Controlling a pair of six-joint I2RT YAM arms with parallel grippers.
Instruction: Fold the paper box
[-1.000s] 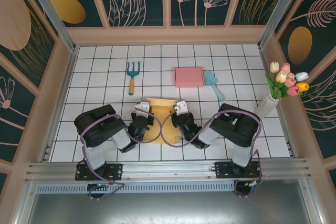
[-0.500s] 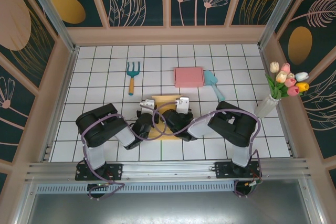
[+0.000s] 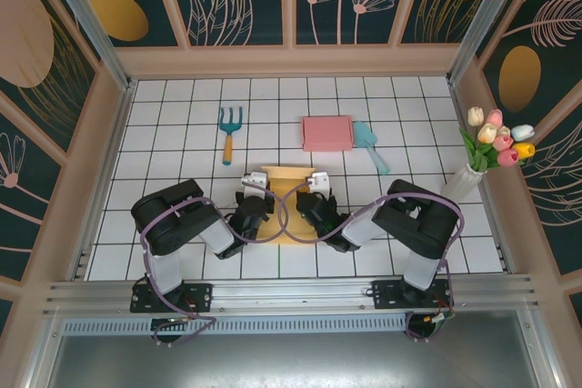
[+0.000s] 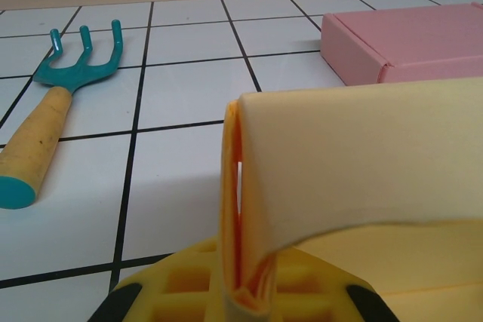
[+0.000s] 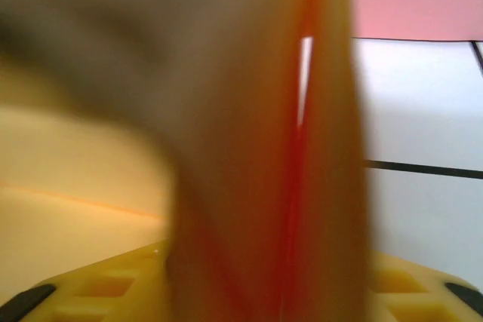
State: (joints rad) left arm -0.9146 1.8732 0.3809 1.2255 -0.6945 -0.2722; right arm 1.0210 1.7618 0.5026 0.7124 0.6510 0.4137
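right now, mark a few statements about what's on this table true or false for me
The left gripper pinches a flap of the yellow paper box. True.
The garden fork lies right of the pink box. False: in the top view it lies to the left of it.
The pink box lies on the far side of the yellow paper box. True.
The vase of tulips has tipped over. False: it stands upright at the right.

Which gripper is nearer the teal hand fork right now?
Left. The left gripper, shut on the paper box's left flap, sits right of the hand fork and nearer the bases; the right gripper is at the box's right flap, farther right.
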